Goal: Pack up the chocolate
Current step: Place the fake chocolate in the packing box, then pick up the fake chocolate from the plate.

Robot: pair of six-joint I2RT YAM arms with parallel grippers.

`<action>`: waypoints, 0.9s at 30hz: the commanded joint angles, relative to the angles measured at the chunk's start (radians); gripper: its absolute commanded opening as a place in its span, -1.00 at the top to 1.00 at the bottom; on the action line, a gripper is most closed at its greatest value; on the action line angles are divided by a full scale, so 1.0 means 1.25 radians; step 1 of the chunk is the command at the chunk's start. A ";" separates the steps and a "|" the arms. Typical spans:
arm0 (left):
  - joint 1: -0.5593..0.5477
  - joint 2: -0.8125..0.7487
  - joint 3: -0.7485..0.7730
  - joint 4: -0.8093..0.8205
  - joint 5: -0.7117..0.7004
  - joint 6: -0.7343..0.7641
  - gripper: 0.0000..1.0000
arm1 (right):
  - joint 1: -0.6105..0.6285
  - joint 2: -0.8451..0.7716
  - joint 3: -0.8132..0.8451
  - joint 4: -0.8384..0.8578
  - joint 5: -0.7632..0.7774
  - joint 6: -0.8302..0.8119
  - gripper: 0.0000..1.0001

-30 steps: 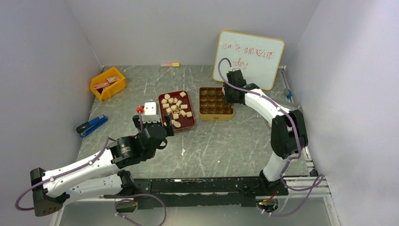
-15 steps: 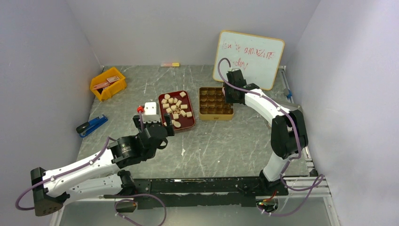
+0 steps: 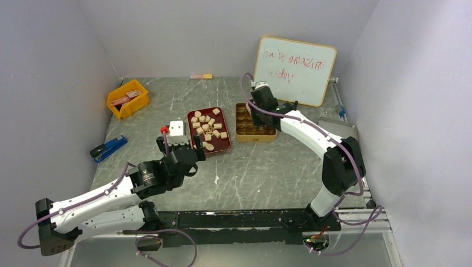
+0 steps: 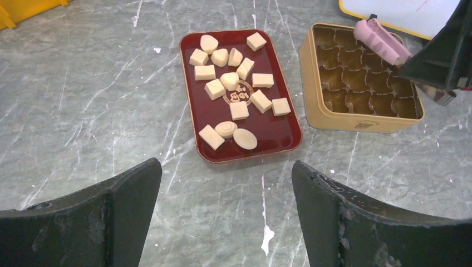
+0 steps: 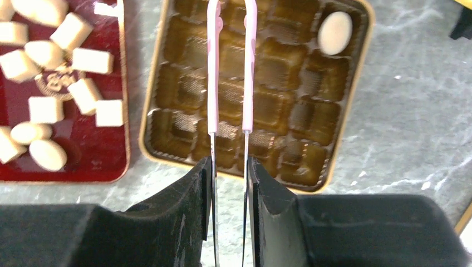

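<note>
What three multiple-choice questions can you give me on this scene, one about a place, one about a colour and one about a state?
1. Where in the gold tin does the packed chocolate lie?
A. In a middle compartment.
B. In a corner compartment.
C. On the rim.

2. What colour is the tray under the loose chocolates?
A. Dark red.
B. Blue.
C. White.

3. How do the right fingers stand?
A. Wide open and empty.
B. Gripping a chocolate.
C. Closed on the pink tweezers.

Answers:
1 B: the right wrist view shows the oval piece in a corner cell.
2 A: the left wrist view shows the pale pieces on a dark red surface.
3 C: both fingers press against the two pink arms, which reach out over the tin.
</note>
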 commanded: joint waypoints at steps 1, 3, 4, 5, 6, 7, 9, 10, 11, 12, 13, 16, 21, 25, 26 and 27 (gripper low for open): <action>-0.004 -0.022 0.036 -0.015 -0.015 -0.021 -0.82 | 0.081 -0.041 0.034 -0.026 0.052 0.000 0.40; -0.004 -0.026 0.037 -0.019 -0.015 -0.022 -0.82 | 0.115 -0.044 0.026 -0.025 0.059 0.009 0.40; -0.004 -0.027 0.038 -0.022 -0.015 -0.024 -0.81 | 0.136 -0.045 0.021 -0.026 0.064 0.013 0.40; -0.004 -0.029 0.039 -0.024 -0.015 -0.025 -0.82 | 0.154 -0.045 0.019 -0.026 0.071 0.017 0.40; -0.004 -0.032 0.038 -0.026 -0.014 -0.026 -0.82 | 0.170 -0.044 0.016 -0.025 0.072 0.021 0.40; -0.004 -0.034 0.038 -0.026 -0.014 -0.027 -0.82 | 0.187 -0.042 0.012 -0.024 0.075 0.026 0.40; -0.004 -0.037 0.036 -0.028 -0.013 -0.029 -0.82 | 0.216 -0.034 0.008 -0.021 0.073 0.033 0.41; -0.004 -0.037 0.036 -0.029 -0.014 -0.030 -0.82 | 0.228 -0.029 0.008 -0.018 0.073 0.038 0.41; -0.004 -0.038 0.035 -0.030 -0.014 -0.031 -0.82 | 0.241 -0.021 0.009 -0.017 0.072 0.041 0.41; -0.004 -0.039 0.035 -0.031 -0.014 -0.031 -0.82 | 0.255 -0.012 0.011 -0.017 0.073 0.043 0.41; -0.004 -0.040 0.035 -0.031 -0.014 -0.031 -0.82 | 0.267 -0.004 0.013 -0.016 0.075 0.045 0.41; -0.004 -0.039 0.035 -0.031 -0.017 -0.031 -0.82 | 0.303 0.022 0.019 -0.013 0.081 0.053 0.42; -0.004 -0.046 0.034 -0.036 -0.014 -0.033 -0.82 | 0.361 0.073 0.038 -0.003 0.081 0.067 0.41; -0.004 -0.059 0.034 -0.043 -0.014 -0.035 -0.82 | 0.388 0.115 0.065 -0.006 0.094 0.072 0.39; -0.004 -0.062 0.033 -0.045 -0.015 -0.036 -0.82 | 0.391 0.123 0.072 -0.005 0.095 0.072 0.39; -0.004 -0.065 0.032 -0.048 -0.015 -0.037 -0.82 | 0.395 0.131 0.079 -0.007 0.096 0.073 0.39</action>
